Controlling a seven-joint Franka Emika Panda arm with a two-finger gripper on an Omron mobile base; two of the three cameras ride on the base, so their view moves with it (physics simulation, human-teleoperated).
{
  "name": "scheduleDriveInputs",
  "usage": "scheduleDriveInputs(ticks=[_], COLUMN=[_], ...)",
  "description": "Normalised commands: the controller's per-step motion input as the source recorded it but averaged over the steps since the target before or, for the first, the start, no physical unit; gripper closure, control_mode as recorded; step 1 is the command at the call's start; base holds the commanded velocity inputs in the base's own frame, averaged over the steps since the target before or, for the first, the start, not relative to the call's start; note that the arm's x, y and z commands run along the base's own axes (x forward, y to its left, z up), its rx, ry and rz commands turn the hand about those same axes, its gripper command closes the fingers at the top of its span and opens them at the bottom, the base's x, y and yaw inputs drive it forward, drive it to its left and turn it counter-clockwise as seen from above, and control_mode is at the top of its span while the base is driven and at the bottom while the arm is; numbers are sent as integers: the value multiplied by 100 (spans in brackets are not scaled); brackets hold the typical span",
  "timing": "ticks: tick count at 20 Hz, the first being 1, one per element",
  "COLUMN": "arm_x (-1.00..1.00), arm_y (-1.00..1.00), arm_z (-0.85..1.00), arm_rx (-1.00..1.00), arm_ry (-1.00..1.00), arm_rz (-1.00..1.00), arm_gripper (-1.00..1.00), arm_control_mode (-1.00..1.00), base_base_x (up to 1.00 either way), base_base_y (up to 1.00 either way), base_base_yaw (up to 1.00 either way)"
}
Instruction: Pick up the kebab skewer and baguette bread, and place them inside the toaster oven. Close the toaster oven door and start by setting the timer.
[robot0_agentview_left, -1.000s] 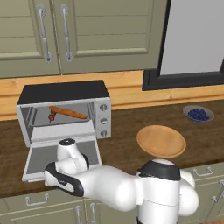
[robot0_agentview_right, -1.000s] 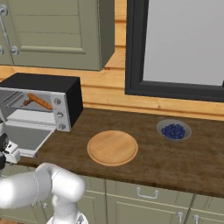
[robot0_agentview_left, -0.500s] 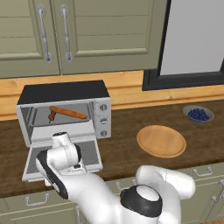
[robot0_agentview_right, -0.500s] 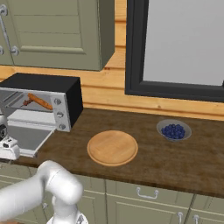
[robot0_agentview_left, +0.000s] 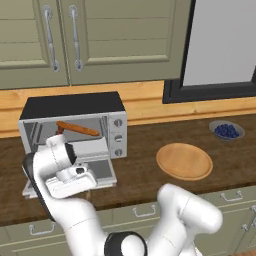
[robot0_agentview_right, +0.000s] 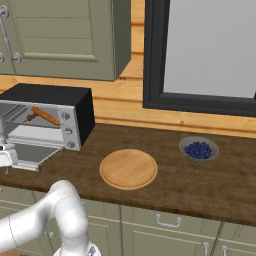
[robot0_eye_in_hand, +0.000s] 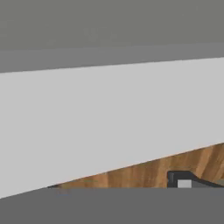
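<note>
Baguette bread (robot0_agentview_left: 77, 129) lay inside toaster oven (robot0_agentview_left: 75, 125); toaster oven door (robot0_agentview_left: 97, 170) hung down at counter's front edge. Gripper (robot0_agentview_left: 82, 182) spread wide, empty, beneath door, apparently positioned for lifting it shut.

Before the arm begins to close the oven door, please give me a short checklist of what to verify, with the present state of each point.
1. Baguette bread inside the toaster oven: ok, it lies on the rack.
2. Kebab skewer inside: cannot tell, a dark piece shows at the loaf's left end but is too small to name.
3. Toaster oven door open and lying flat: ok.
4. Nothing resting on the door panel: ok for the part that shows; the arm hides the rest.
5. Gripper empty and open: ok, the hand view shows no held thing.
6. Wooden plate cleared of food: ok.
</note>
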Motion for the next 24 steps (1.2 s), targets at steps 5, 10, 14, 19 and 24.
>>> scheduleDriveInputs(ticks=[5, 10, 14, 19, 24], arm_x=[65, 71, 79, 83, 96], arm_y=[-10, -15, -23, -30, -34], arm_z=[-13, -20, -4, 0, 1], arm_rx=[0, 0, 1, 1, 2], arm_ry=[-64, -66, -56, -42, -25], arm_rz=[1, 2, 2, 1, 0], arm_gripper=[-100, -100, -100, -100, -100], arm_control_mode=[-100, -100, -100, -100, -100], base_base_x=[0, 0, 0, 0, 0], base_base_y=[0, 0, 0, 0, 0], base_base_yaw=[0, 0, 0, 0, 0])
